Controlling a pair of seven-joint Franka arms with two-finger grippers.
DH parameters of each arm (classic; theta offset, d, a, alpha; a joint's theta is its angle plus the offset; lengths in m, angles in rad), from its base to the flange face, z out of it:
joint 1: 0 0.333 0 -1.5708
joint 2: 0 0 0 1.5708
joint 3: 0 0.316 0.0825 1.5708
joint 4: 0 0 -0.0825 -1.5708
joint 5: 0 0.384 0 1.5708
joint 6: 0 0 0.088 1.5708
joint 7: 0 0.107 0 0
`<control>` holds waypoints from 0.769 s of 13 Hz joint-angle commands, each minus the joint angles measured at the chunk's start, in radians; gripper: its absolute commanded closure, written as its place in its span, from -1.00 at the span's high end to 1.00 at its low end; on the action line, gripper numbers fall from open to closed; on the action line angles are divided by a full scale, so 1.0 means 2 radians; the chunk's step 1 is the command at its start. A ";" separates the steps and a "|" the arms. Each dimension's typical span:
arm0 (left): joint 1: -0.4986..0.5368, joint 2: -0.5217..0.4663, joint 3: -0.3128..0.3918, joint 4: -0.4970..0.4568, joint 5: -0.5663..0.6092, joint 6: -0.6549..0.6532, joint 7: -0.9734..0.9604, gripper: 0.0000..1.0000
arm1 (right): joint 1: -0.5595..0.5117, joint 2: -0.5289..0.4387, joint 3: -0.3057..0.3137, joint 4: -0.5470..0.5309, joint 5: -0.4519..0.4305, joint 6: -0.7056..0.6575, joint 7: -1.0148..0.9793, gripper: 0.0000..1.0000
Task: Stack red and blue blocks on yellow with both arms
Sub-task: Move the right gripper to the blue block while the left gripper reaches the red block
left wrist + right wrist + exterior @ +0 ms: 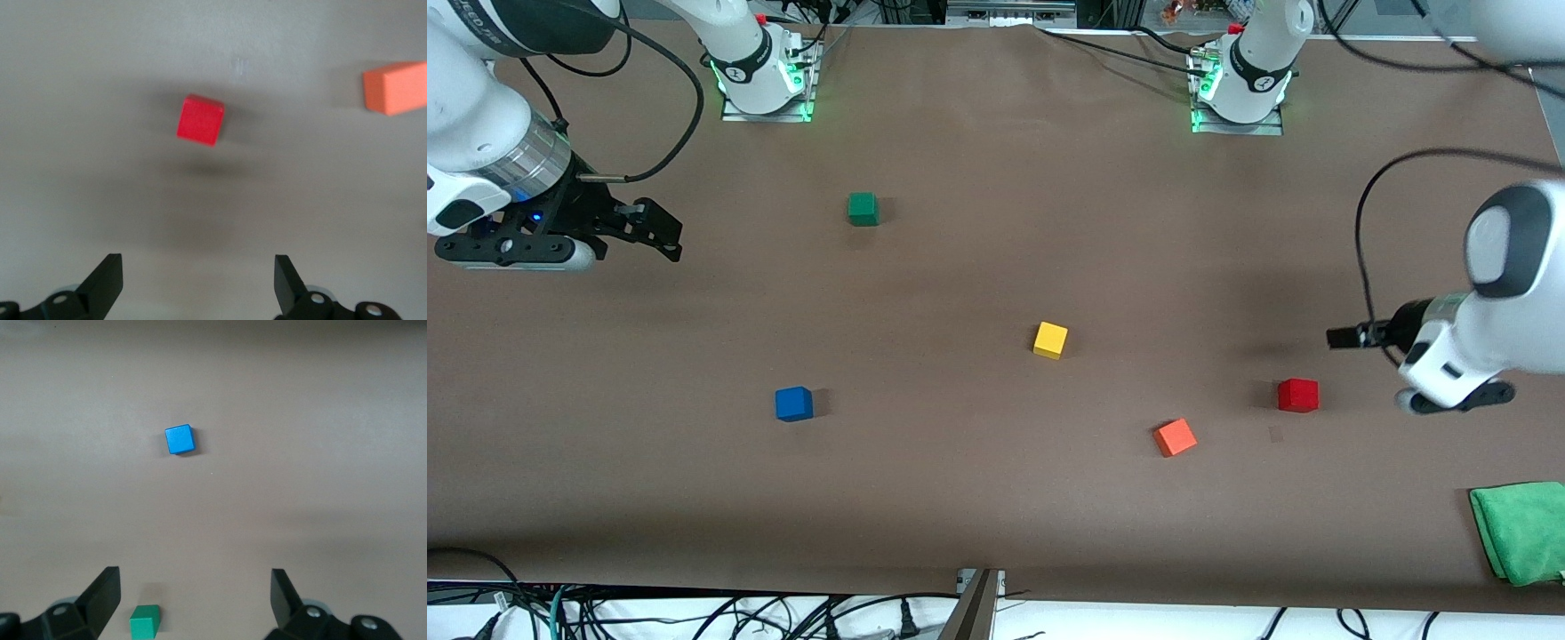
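Two arms hang above the brown table (978, 160), nothing gripped yet; judged as the opening approach, no block stacked.

Left gripper (199, 283): hovers over the table at the left arm's end, close by the red block (1297, 395). Fingers spread wide and empty in its wrist view, the red block (200, 119) lying ahead of them, apart from them.

Right gripper (195, 600): hovers over the right arm's end of the table, fingers spread, empty. Blue block (180, 439) sits well ahead of it; the green cube (145, 621) lies closer to the fingers.

Yellow block (1050, 340): mid-table, bare on top, between the blue block (793, 404) and the red one, slightly farther from the front camera than both.

Orange-red cube (1175, 437): near the red block, nearer the front camera. Not wanted. Green cloth (1520, 529) at the table corner.

Next move, as judged: left gripper needs to centre over the red block, descend with fingers straddling it, then close. Right arm likely does the same on blue, avoiding the green cube.
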 commanded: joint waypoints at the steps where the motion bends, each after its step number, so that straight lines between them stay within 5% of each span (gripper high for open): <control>1: 0.003 0.025 -0.003 -0.040 0.016 0.079 0.010 1.00 | -0.003 0.003 0.004 0.011 -0.006 -0.007 0.008 0.99; 5: 0.004 0.032 -0.003 -0.183 0.034 0.326 0.046 1.00 | 0.000 0.012 0.005 0.012 0.009 0.049 0.001 0.99; 10: 0.017 0.048 -0.003 -0.195 0.042 0.363 0.065 1.00 | -0.004 0.030 0.005 0.011 0.011 0.065 0.010 0.99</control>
